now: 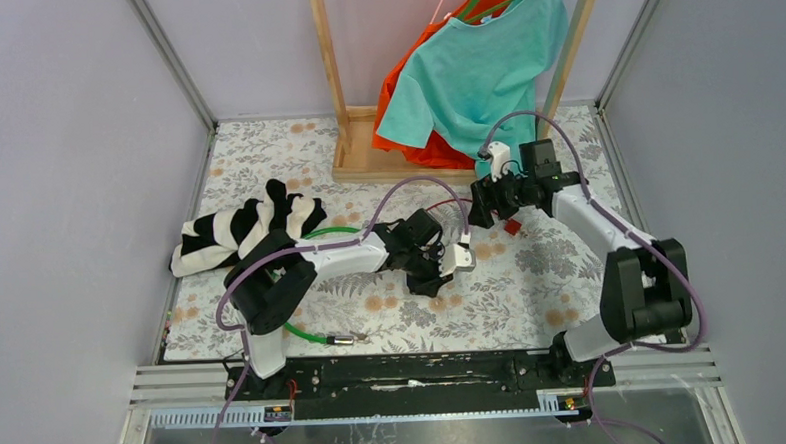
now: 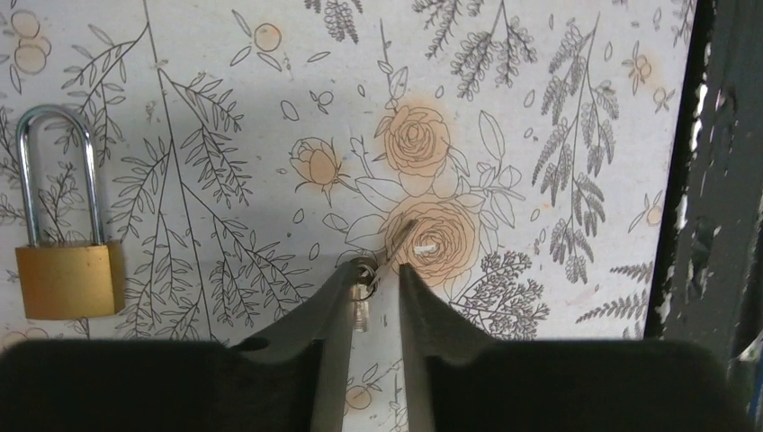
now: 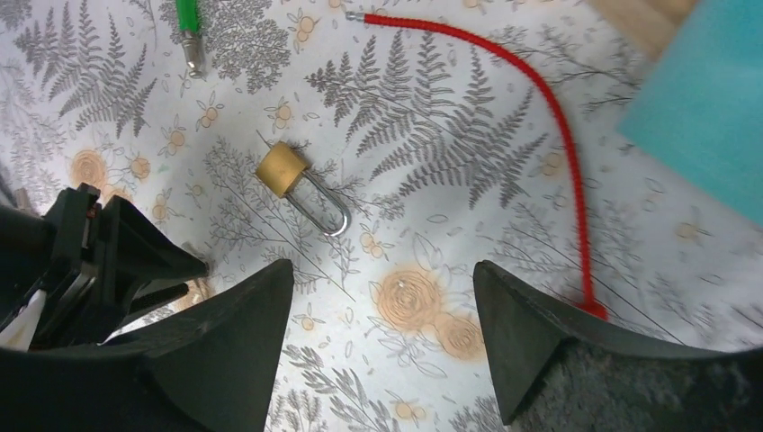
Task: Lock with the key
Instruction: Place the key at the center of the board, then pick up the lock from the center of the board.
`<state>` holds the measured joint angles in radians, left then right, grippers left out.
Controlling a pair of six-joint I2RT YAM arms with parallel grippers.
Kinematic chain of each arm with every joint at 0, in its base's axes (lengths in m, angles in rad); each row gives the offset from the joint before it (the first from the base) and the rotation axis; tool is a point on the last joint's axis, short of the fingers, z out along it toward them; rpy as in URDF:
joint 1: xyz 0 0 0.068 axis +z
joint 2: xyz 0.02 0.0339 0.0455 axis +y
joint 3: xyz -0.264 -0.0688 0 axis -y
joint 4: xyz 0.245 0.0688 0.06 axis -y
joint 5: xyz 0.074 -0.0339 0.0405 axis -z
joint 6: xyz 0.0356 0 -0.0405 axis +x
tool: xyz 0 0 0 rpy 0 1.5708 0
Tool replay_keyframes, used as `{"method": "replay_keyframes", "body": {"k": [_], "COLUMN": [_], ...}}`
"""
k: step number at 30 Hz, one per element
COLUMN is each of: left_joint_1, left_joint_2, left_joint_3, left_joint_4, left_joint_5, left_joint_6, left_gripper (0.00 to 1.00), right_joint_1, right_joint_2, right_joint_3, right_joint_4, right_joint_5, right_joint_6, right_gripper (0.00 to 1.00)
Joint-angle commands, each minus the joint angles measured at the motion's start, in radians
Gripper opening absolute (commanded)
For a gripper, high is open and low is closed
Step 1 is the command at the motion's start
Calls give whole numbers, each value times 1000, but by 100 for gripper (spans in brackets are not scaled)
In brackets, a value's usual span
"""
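Padlock [image 3: 286, 171] lies flat on the floral mat [image 3: 405, 117] between the arms — brass body, steel shackle looking seated at both legs, so I judge the locking done. I see the key [image 2: 363, 301] out of it, loose between the left gripper's [image 2: 380, 270] slightly parted jaws. The right gripper [image 3: 382, 267] hovers above the padlock — wide open, empty.

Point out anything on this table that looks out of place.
The striped cloth lies crumpled on the mat, while shirts hang on the rack. The padlock lies flat with nothing holding it, apart from the key, which sits between the left claw's fingers.
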<state>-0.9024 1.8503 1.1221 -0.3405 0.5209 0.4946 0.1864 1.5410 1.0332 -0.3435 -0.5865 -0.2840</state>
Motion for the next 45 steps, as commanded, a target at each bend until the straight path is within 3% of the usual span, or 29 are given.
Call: {"method": "replay_keyframes", "body": {"k": [1, 9, 16, 24, 33, 38, 45], "left_joint_1": [-4, -4, -3, 48, 243, 317, 344], "left_joint_2": [-10, -94, -173, -274, -381, -413, -456], "left_joint_3": [26, 58, 103, 68, 8, 27, -18], "left_joint_4": [54, 44, 35, 120, 159, 57, -92], "left_joint_5": [-50, -143, -284, -414, -421, -403, -316], "left_joint_6": [-23, -31, -35, -83, -152, -180, -74], "left_gripper": [38, 79, 99, 100, 100, 100, 100], "right_joint_1": [-14, -33, -38, -38, -39, -38, -38], "right_joint_2": [-127, -253, -265, -285, -319, -340, -236], "right_joint_3": [-26, -26, 9, 6, 16, -29, -44], "right_joint_4": [-46, -115, -169, -121, -64, 7, 24], "right_joint_5": [135, 342, 408, 425, 416, 358, 328], "right_joint_6": [-73, -130, -137, -99, -34, -48, -34], "right_gripper": [81, 93, 98, 99, 99, 99, 99]}}
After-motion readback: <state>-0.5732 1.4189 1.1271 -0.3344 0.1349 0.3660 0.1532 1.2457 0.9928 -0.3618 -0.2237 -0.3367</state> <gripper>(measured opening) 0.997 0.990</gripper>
